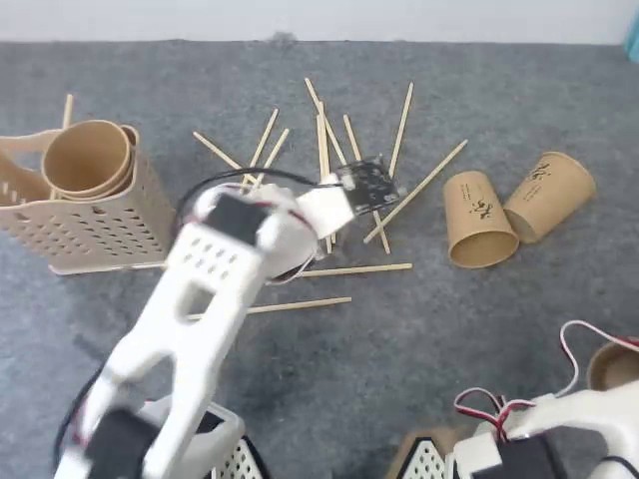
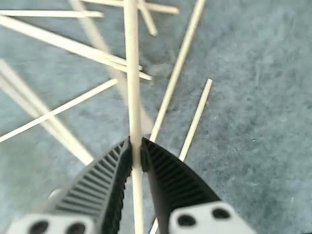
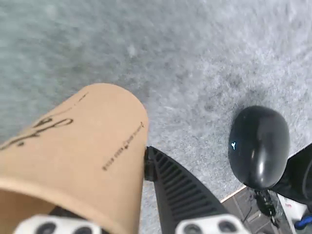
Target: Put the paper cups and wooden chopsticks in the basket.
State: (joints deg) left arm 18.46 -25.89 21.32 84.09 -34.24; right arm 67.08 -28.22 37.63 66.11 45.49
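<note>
Several wooden chopsticks (image 1: 329, 150) lie scattered on the grey carpet in the middle. My left gripper (image 2: 136, 142) sits over this pile (image 1: 334, 225), shut on one chopstick (image 2: 131, 73) that runs straight out between its fingers. The beige basket (image 1: 90, 235) stands at the far left with stacked paper cups (image 1: 88, 160) inside. Two more paper cups (image 1: 479, 220) (image 1: 549, 195) lie on their sides at the right. My right gripper (image 3: 105, 163) stays near the table's front right, shut on another paper cup (image 3: 73, 156) (image 1: 611, 366); one black finger (image 3: 175, 190) presses its side.
A black rounded object (image 3: 258, 146) rests on the carpet near the table's edge beside my right gripper. Two loose chopsticks (image 1: 349, 269) (image 1: 295, 304) lie crosswise in front of the pile. Both arm bases (image 1: 439, 459) stand along the front edge.
</note>
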